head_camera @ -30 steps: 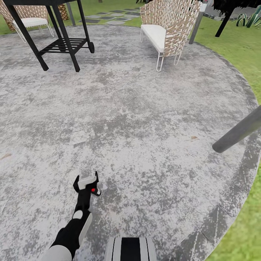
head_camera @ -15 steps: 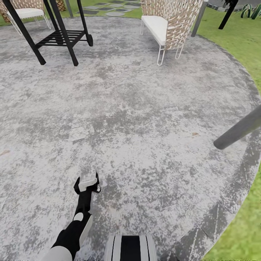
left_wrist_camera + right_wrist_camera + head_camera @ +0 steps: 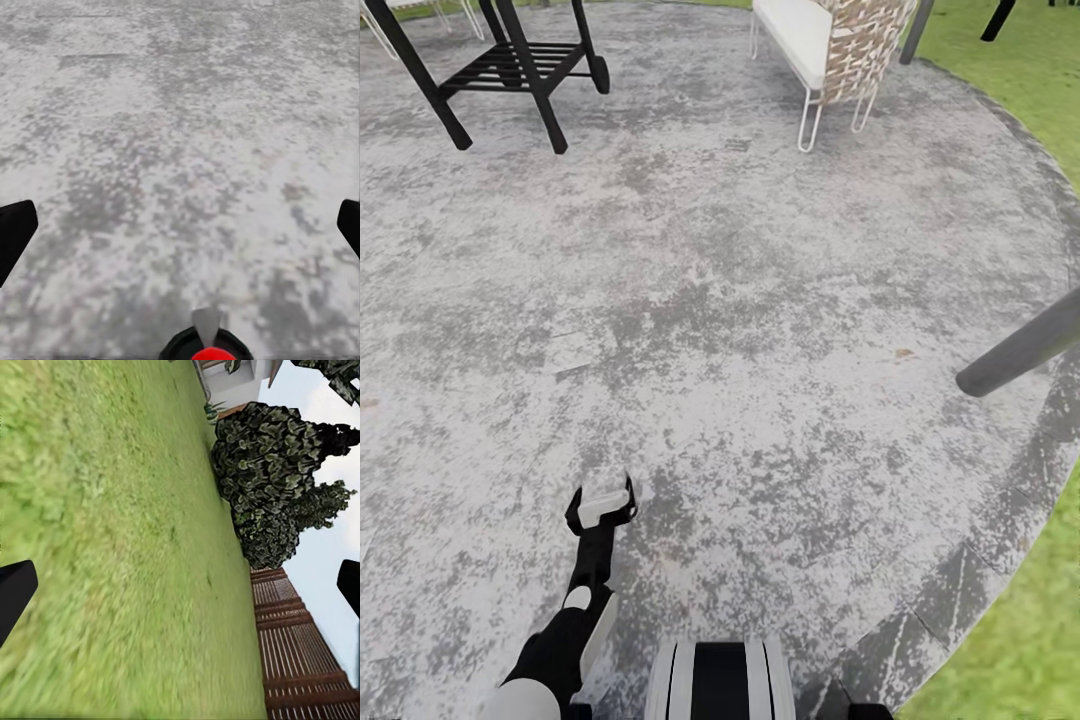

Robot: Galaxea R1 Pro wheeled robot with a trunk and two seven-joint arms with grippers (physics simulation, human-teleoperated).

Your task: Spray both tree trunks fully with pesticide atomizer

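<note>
The left claw (image 3: 600,500) is spread wide just above the small dark pesticide atomizer with pale grey spray head (image 3: 601,507), low over the mottled grey stone patio floor (image 3: 760,300); the right claw (image 3: 180,585) is spread wide, facing green lawn (image 3: 112,547) and brown slatted wooden fence (image 3: 292,660)

The head camera has tilted down; the wicker chair (image 3: 830,50) and black cart (image 3: 510,70) sit higher in view.

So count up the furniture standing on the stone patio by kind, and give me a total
Woven chair with white cushion: 1
Black metal cart with slatted shelf: 1
Total: 2, counting pieces that show clearly; a scrap of something pale at the far left corner is too cropped to name.
</note>
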